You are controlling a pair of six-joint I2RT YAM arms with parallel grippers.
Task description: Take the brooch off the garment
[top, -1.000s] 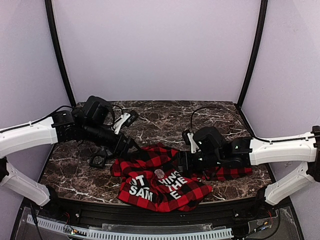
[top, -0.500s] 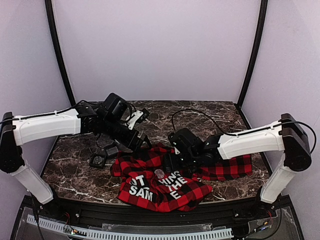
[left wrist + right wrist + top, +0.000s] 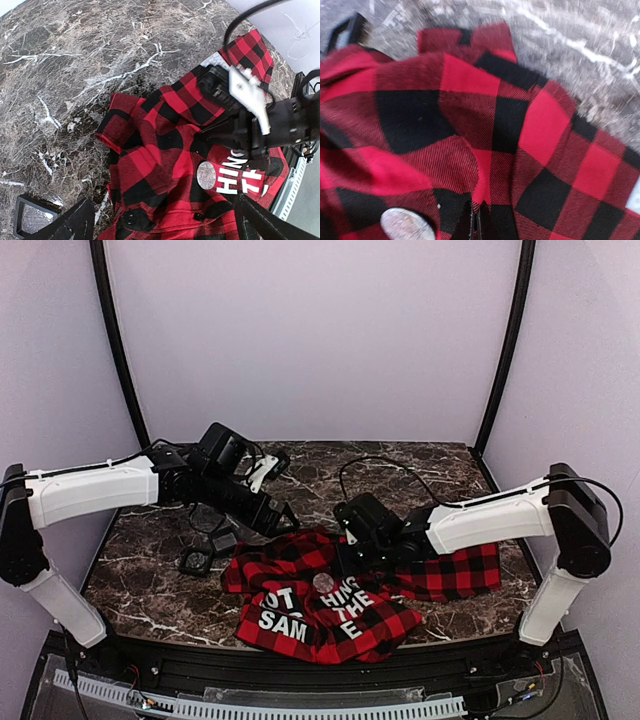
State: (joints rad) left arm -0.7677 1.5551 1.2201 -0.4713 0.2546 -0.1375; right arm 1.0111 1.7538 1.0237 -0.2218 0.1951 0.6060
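The red-and-black plaid garment (image 3: 330, 592) lies crumpled at the table's front centre, its white letters facing up. The brooch (image 3: 323, 583), a small pale grey disc, sits on it beside the lettering; it also shows in the left wrist view as the brooch (image 3: 206, 175) and at the bottom edge of the right wrist view as the brooch (image 3: 406, 224). My right gripper (image 3: 475, 222) is shut on a fold of the garment (image 3: 485, 150), just right of the disc. My left gripper (image 3: 167, 227) hangs wide open above the cloth's left part (image 3: 150, 150), holding nothing.
Two small black square frames (image 3: 195, 560) lie on the marble (image 3: 150, 590) left of the cloth; one of them (image 3: 30, 217) is near my left finger. Pale walls and black posts enclose the back and sides. The right arm's cable (image 3: 390, 468) loops over the table.
My right gripper has moved left onto the cloth and closed on a fold near the disc. The left gripper has opened wider and hovers by the cloth's upper left edge.
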